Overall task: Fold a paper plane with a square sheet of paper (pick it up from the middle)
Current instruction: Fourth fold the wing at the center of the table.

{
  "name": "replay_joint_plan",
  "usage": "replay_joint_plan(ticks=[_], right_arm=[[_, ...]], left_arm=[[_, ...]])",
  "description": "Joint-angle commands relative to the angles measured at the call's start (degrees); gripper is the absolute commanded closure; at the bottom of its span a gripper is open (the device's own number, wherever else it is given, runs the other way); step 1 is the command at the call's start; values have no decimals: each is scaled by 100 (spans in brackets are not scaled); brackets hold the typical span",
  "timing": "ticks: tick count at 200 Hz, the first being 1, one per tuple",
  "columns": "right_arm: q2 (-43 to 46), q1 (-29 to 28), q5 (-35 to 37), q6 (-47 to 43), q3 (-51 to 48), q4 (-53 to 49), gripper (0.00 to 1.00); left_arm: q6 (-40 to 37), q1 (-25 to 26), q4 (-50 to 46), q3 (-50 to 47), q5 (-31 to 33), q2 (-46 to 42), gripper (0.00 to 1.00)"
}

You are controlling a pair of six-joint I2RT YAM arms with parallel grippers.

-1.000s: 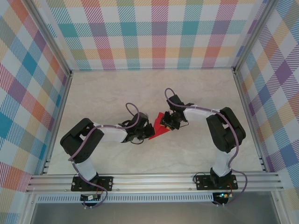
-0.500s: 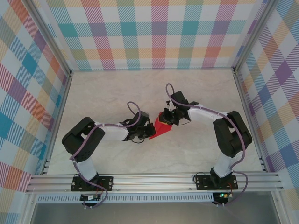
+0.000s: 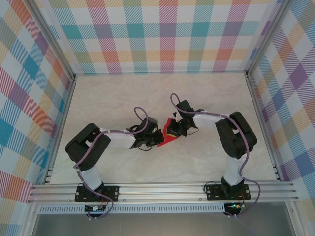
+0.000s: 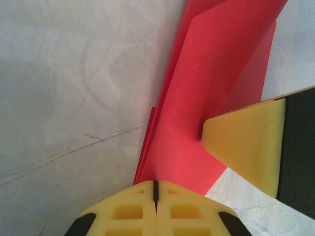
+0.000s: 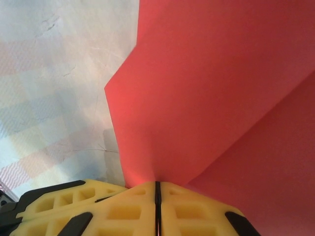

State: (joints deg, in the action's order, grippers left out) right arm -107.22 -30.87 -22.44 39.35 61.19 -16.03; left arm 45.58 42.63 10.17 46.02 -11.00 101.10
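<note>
We hold the folded red sheet along its long axis: left pincer clamped on its left end, right pincer shut and pressing on top of it.

- Left arm: elbow bent outward, forearm reaching to the left side of the red paper.
- Left gripper: jaws pinched together on the paper's edge.
- Right arm: elbow bent outward, forearm reaching to the paper's right side.
- Right gripper: jaws shut, pressing down on the paper.
</note>
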Motion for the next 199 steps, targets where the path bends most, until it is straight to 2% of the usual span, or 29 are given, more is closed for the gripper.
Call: replay_joint_plan(ticks=[1, 55, 92, 123, 163, 199], right_arm=[[-95, -39, 337, -52, 45, -151, 91], [-147, -33, 606, 90, 60, -279, 91], [232, -34, 168, 16, 3, 88, 91], [190, -35, -162, -28, -2, 265, 91], [-64, -35, -5, -21, 42, 141, 91], [-256, -32, 459, -29, 86, -203, 92]], left_arm=[[-62, 26, -525, -16, 11, 216, 95], [-64, 21, -517, -14, 4, 200, 94], [-61, 23, -490, 2, -33, 242, 95], [-56, 26, -473, 3, -46, 253, 95], [-58, 24, -479, 2, -51, 231, 95], [-49, 25, -508, 24, -60, 96, 94]])
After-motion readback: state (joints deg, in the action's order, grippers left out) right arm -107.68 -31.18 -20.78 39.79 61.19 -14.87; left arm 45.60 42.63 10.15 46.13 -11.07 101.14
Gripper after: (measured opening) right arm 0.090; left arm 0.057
